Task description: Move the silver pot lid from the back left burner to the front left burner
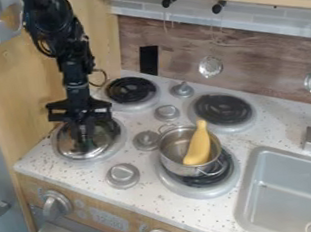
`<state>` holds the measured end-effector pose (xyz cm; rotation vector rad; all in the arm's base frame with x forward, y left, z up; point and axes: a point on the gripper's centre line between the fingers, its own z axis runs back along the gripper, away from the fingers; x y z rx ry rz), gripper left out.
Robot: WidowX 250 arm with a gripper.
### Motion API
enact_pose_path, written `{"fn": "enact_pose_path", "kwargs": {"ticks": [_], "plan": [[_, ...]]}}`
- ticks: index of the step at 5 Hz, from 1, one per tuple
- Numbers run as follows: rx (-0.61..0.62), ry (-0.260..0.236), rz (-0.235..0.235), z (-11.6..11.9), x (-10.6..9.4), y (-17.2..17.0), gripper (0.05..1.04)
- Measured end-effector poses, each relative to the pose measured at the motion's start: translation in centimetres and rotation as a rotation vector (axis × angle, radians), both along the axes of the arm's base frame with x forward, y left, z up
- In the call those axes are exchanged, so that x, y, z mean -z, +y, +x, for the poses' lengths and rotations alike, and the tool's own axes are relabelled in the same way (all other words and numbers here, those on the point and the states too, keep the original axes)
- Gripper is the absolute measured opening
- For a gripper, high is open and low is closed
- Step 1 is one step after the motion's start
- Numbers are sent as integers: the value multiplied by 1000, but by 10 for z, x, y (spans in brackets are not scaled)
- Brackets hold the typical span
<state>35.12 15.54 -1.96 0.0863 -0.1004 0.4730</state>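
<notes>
"Over the near-left burner (121, 140): gripper (86, 135), at the metal lid (67, 146). Jaws?"

"Cannot tell. Lid rests on that burner, apart from the pot (170, 154); pot sits uncovered on the near-right burner (197, 192), yellow squash (199, 147) leaning inside."

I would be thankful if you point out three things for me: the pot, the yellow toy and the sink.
Pot (174, 143): camera view, on its inner wall, beside the toy.
Yellow toy (198, 148): camera view, on its wide lower part.
Sink (284, 191): camera view, on the bare basin floor.
</notes>
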Motion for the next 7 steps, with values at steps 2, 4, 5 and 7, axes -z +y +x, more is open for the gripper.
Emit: {"fn": "enact_pose_path", "kwargs": {"ticks": [2, 4, 5, 7], "plan": [[12, -74, 14, 20, -2, 5, 239], [67, -82, 46, 33, -8, 5, 591], [122, -78, 84, 35, -39, -4, 899], [295, -129, 103, 44, -95, -63, 1004]]}}
